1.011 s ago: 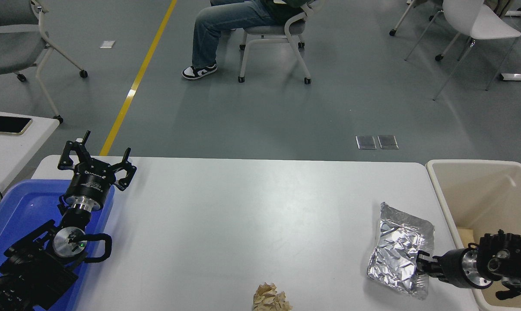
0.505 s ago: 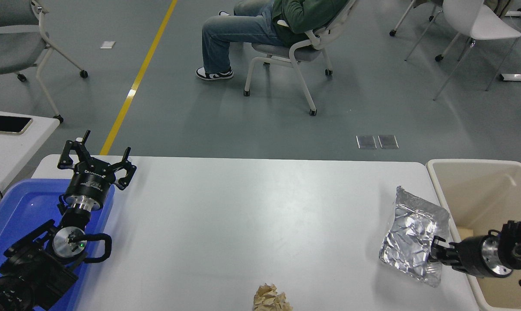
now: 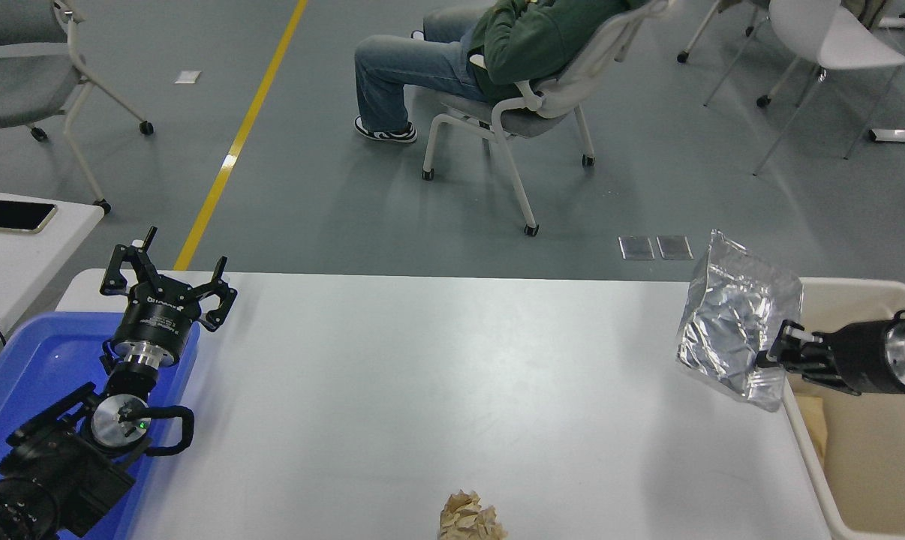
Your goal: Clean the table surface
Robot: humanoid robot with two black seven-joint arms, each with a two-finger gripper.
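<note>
The table surface (image 3: 437, 375) is a wide glossy white top filling the lower picture. My right gripper (image 3: 781, 352) reaches in from the right edge and is shut on a crumpled silver foil bag (image 3: 734, 319), held tilted in the air above the table's right end beside the bin. A crumpled beige paper ball (image 3: 471, 517) lies at the table's near edge. My left gripper (image 3: 166, 283) stays parked open at the lower left above the blue tray.
A beige bin (image 3: 865, 465) stands off the table's right end with brown paper inside. A blue tray (image 3: 40, 375) lies at the left. A small white table with a phone (image 3: 13, 216) is at far left. A person sits on a chair (image 3: 512, 112) beyond the table.
My right gripper has lifted the foil bag off the table, up and to the right toward the bin. The seated person's chair has rolled nearer. The left arm has not moved.
</note>
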